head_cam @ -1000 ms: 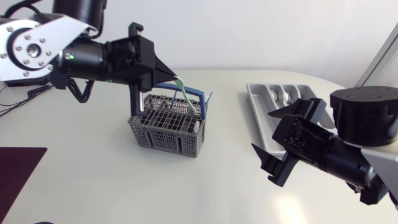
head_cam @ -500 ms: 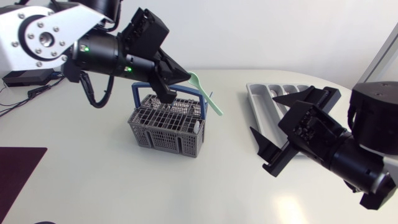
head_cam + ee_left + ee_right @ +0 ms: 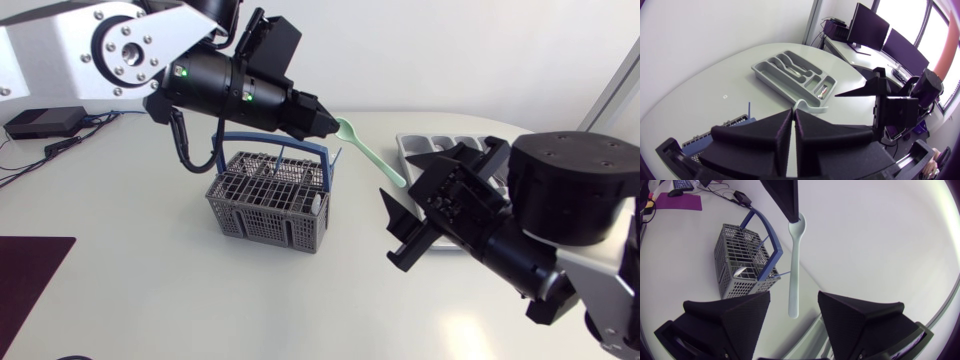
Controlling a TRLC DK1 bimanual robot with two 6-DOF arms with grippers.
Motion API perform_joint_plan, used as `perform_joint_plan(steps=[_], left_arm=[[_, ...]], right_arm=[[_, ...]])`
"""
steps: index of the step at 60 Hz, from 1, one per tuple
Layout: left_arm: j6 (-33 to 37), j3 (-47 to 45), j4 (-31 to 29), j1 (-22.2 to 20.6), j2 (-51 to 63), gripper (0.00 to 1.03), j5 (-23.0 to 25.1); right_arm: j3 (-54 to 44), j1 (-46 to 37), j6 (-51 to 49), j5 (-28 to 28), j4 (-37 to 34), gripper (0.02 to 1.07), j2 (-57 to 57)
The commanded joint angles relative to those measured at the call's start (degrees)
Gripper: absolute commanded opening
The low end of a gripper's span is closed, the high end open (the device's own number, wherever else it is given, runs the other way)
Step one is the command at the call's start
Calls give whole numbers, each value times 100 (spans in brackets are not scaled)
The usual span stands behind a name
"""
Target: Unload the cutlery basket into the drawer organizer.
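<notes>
Your left gripper [image 3: 320, 118] is pinched shut on the bowl end of the pale green spoon [image 3: 368, 153]. The spoon is in the air, between the cutlery basket [image 3: 268, 205] and the drawer organizer [image 3: 417, 150]. Its handle slants down toward your right gripper [image 3: 398, 232], whose jaws stand wide. In the right wrist view the handle tip sits between those fingers [image 3: 735, 312], and no contact with either shows. The basket is upright on the table [image 3: 150, 290] with its blue handle raised and a silver piece [image 3: 742, 271] lying inside. Your right arm partly hides the organizer in the head view. The left wrist view shows silver cutlery [image 3: 801, 73] in its long compartments.
</notes>
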Motion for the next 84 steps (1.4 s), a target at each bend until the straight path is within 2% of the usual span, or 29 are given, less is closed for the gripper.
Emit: perform_joint_plan(steps=[1, 10, 16, 26, 38, 51, 57, 73, 82, 84], left_arm=[[-320, 197, -44, -89, 133, 10, 69], [-355, 153, -44, -212, 151, 10, 69], [-364, 153, -44, -247, 204, 10, 69], [-390, 179, -35, -265, 283, 10, 60], [-434, 205, -26, -309, 318, 10, 42], [-461, 214, -18, -344, 309, 10, 34], [-478, 197, -18, -370, 300, 10, 34], [-505, 153, -18, -379, 221, 11, 34], [-531, 153, -18, -379, 142, 11, 34], [-531, 153, -18, -379, 125, 14, 34]], right_arm=[[140, 61, 163, 105, 208, 61, 214], [281, 114, 146, 211, 401, 61, 443], [351, 140, 102, 308, 551, 52, 540], [483, 175, 93, 351, 665, 52, 707], [580, 210, 110, 369, 700, 46, 874], [588, 219, 102, 404, 718, 21, 917], [580, 219, 119, 431, 727, 20, 917], [545, 272, 163, 431, 700, 8, 953], [509, 307, 172, 431, 665, 8, 953], [501, 316, 172, 431, 656, 8, 935]])
